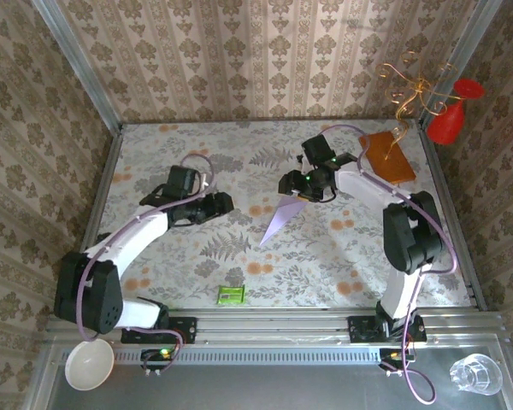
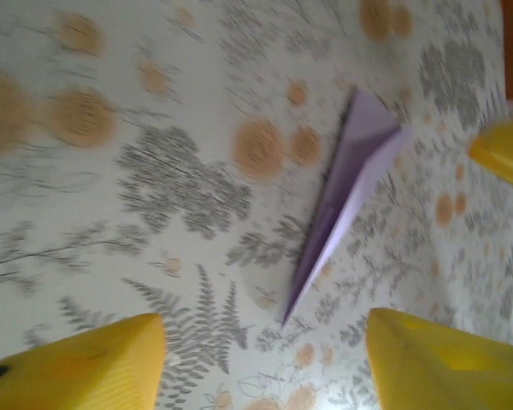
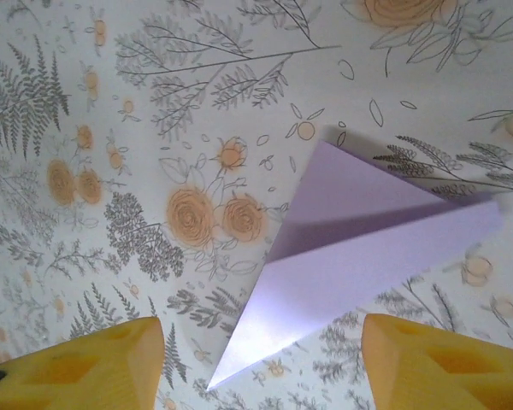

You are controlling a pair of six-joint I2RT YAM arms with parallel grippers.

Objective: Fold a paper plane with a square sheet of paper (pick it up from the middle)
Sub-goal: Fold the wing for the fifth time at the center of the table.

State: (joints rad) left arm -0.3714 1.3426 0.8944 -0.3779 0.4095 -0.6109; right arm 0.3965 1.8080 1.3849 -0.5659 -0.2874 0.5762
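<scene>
Top external: plane (image 1: 278,218), floral table (image 1: 154,154), wallpaper (image 1: 239,51)

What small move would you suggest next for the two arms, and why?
Probably raise both tools clear: the paper plane looks folded and lies free, and the left tool and right tool stand open, gripping nothing.

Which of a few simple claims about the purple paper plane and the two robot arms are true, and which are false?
The paper plane lies on the table, held by neither gripper. True.
The right gripper is clamped on the plane. False: its fingers stand apart, and the plane lies free beyond them.
The left gripper is open and empty. True.
The orange-brown board is at the near left corner. False: it is at the far right corner.
</scene>
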